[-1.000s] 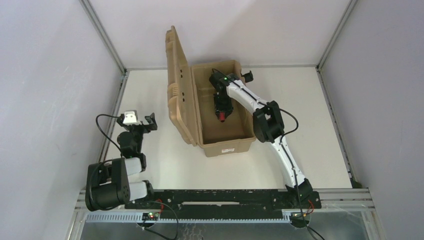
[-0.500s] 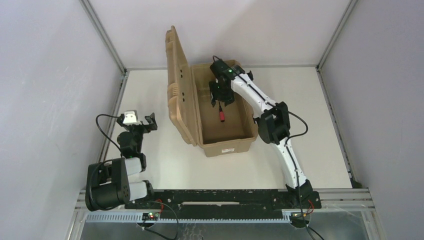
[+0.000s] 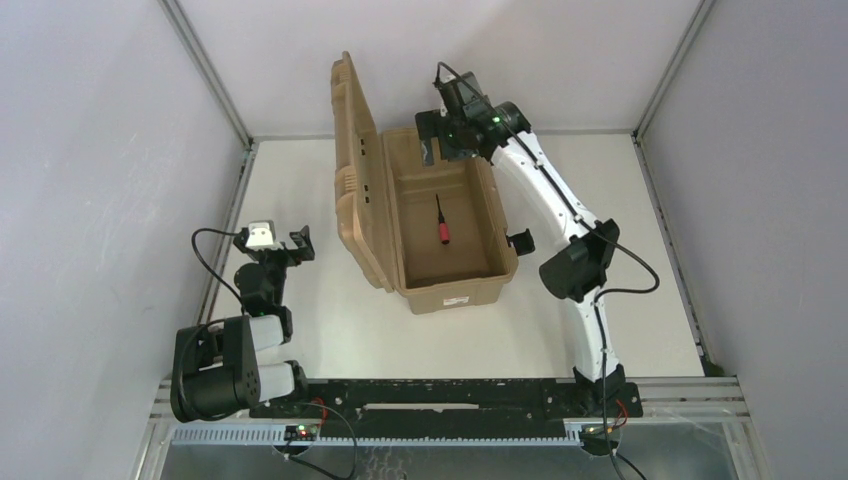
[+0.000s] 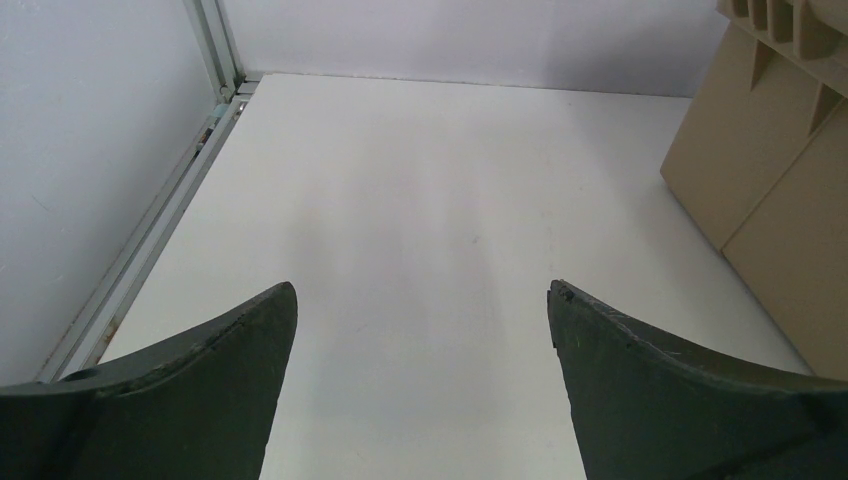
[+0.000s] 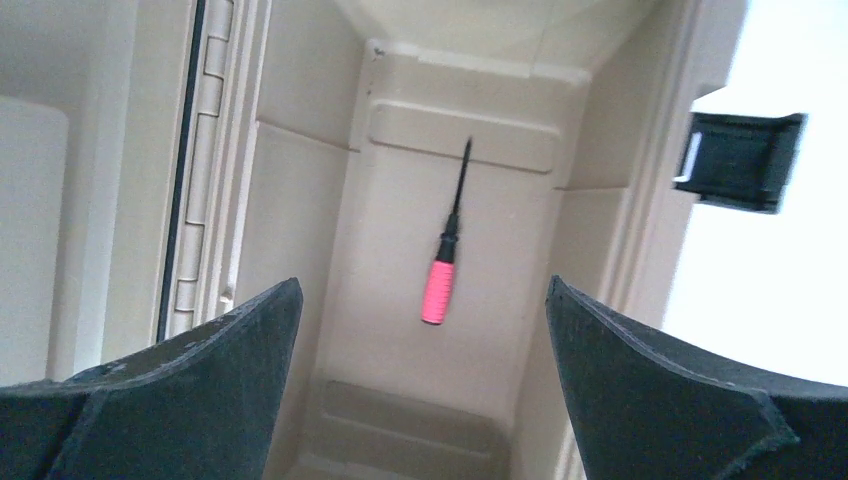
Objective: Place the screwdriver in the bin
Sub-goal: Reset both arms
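resting in the bin (image 3: 490, 288): screwdriver (image 5: 445, 262); left end effector (image 4: 420, 290), right end effector (image 5: 422, 286) spread (per wrist views).

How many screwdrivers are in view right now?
1. The screwdriver lies loose on the floor of the open bin, red handle toward the near end. Behind the raised lid, another could be hidden.

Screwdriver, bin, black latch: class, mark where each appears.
screwdriver (image 5: 437, 292), right wrist view, on its red handle.
bin (image 3: 485, 290), top external view, on its near outer wall.
black latch (image 5: 738, 160), right wrist view, on its flat face.
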